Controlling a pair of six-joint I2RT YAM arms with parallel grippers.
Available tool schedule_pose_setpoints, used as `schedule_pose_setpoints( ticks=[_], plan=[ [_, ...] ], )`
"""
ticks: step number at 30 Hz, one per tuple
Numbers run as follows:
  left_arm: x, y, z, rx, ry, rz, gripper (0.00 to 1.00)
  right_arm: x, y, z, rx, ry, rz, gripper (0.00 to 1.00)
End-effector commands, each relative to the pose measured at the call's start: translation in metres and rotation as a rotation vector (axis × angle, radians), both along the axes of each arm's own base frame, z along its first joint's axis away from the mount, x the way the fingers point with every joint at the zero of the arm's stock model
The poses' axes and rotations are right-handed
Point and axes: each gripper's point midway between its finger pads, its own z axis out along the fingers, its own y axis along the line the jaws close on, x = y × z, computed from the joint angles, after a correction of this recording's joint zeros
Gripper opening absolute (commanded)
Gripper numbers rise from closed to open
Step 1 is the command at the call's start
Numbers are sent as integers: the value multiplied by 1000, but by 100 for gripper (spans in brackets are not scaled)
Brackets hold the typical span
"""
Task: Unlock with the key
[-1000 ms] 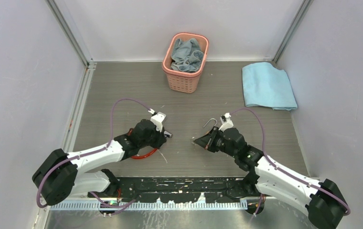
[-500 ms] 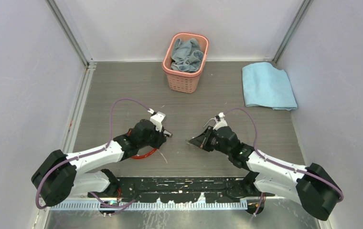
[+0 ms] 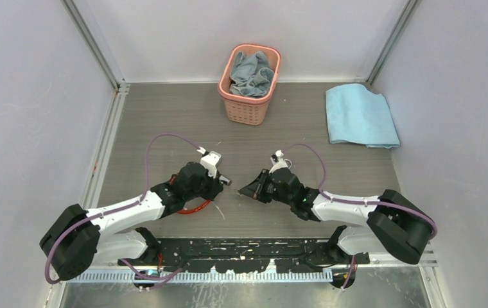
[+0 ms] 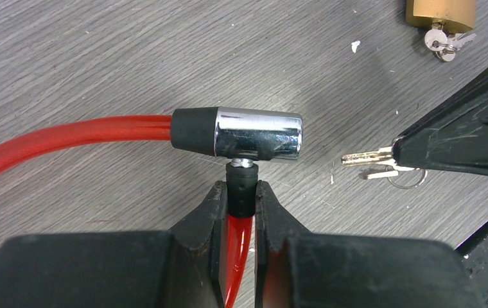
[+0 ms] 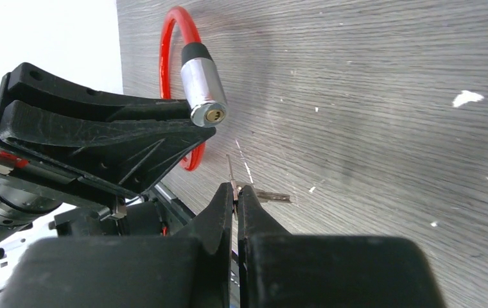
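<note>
We see the pink basket (image 3: 246,110) at the back holding a crumpled grey-blue cloth (image 3: 252,74). Our left gripper (image 4: 241,192) is clamped on the black neck of the red cable lock (image 4: 257,135). Our right gripper (image 5: 236,191) is pinched tight on the key (image 4: 365,157), near the lock but apart from it. Only the left wrist view shows a brass padlock (image 4: 439,11); only the right wrist view shows the keyhole (image 5: 214,116).

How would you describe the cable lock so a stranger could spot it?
On the grey table, in front of the pink basket, the left gripper pinches a red cable loop. The lock is the chrome barrel on that cable, unlike the brass padlock lying nearby.
</note>
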Motion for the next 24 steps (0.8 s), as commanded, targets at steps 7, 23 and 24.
schedule_pose_setpoints(
  ticks=[7,23,24],
  plan=[
    [14,-6,33,-129,-117,52,0,26,20,41,81,-121,-55,1],
    [13,-4,37,-154,-135,64,0,35,29,43,86,-139,-58,1],
    [13,-3,37,-157,-136,68,0,35,29,42,86,-137,-59,1]
  ],
)
